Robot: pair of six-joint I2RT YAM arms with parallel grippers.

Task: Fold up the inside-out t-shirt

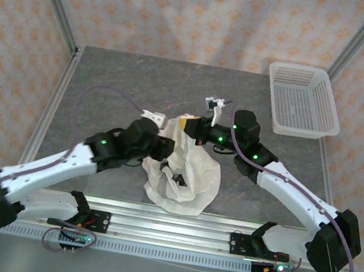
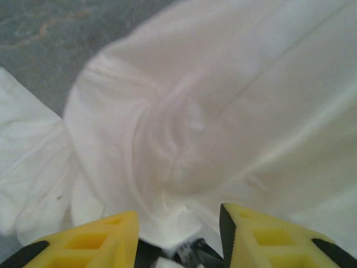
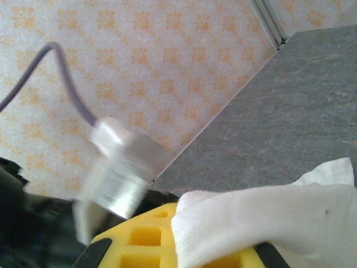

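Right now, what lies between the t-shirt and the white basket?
In the top view, the right arm's wrist sits beside the t-shirt; past it, bare grey table runs to the basket.

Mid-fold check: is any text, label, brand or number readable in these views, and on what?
No text can be read in any view.
t-shirt: one small dark mark, not legible as lettering.
white cylindrical plug: faint lines, too blurred to read.
mesh basket: no label visible.
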